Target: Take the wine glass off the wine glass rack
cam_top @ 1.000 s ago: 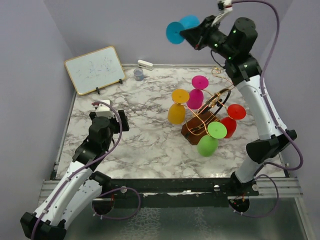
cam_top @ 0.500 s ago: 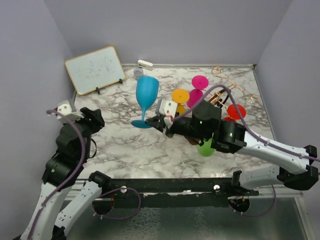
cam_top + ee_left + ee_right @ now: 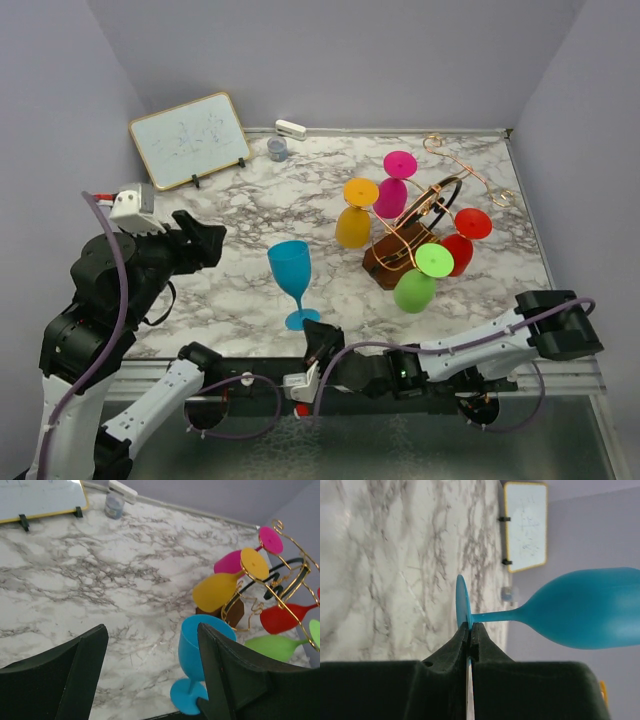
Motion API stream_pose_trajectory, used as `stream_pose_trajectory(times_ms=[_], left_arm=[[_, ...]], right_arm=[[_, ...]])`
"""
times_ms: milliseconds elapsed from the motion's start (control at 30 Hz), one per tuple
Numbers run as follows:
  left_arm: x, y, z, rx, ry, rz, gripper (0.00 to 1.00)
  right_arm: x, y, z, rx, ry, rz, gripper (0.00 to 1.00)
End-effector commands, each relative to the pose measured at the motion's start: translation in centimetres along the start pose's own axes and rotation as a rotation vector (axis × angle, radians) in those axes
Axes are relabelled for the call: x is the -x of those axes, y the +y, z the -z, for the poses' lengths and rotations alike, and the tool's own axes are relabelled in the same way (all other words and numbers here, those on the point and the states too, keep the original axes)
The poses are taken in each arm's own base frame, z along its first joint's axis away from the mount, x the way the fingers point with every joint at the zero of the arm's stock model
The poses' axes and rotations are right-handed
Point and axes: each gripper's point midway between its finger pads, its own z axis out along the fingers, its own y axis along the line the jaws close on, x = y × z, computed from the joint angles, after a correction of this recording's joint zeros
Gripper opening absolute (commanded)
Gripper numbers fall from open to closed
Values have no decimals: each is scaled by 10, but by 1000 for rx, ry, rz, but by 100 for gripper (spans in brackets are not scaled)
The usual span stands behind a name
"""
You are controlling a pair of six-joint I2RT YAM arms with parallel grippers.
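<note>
- Your right fingers (image 3: 451, 652) are pressed together on the foot rim of the blue wine glass (image 3: 290, 268), pinching that thin disc between their tips.
- The glass is held upright above the table (image 3: 250, 215), bowl up, just beyond those fingertips.
- Your left fingers (image 3: 82, 662) are spread wide and are apart from the glass, which shows ahead of them, partly behind one finger.
- The wine glass rack (image 3: 420, 215) sits well past the glass from your right fingers, with other glasses (image 3: 352, 228) hanging on it.

A yellow-framed whiteboard (image 3: 188, 138) is propped upright on the marble tabletop (image 3: 250, 290). Just right of the whiteboard a small grey jar (image 3: 277, 149) is recorded, with a white stapler-like item (image 3: 291, 129) beyond it.
</note>
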Motion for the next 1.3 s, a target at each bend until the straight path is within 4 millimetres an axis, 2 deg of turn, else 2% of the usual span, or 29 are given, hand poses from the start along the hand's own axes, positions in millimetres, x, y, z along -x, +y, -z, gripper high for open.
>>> stream_pose_trajectory(times_ms=[0, 133, 167, 233, 367, 633, 767, 1100, 1267], left_arm=[[-44, -20, 9, -130, 229, -24, 75], [-67, -33, 5, -196, 349, 7, 74], [-78, -31, 1, -190, 390, 7, 74], [-84, -33, -2, -201, 416, 8, 74], [-86, -40, -1, -238, 428, 13, 73], [-83, -47, 7, -285, 424, 28, 73], [-87, -49, 10, -301, 440, 31, 73], [-129, -33, 8, -267, 582, 14, 69], [-139, -30, 6, -260, 614, 11, 67]], right_arm=[[-2, -61, 22, -381, 57, 200, 1], [3, -55, 29, -455, 42, 319, 1], [5, -50, 28, -447, 38, 350, 1], [7, -40, 24, -427, 24, 388, 1], [9, -19, 15, -375, 5, 429, 1], [4, 9, 2, -318, 30, 499, 1], [6, 12, -2, -333, 36, 511, 1], [14, 13, -7, -388, 25, 543, 1], [19, 13, -9, -388, 7, 538, 1]])
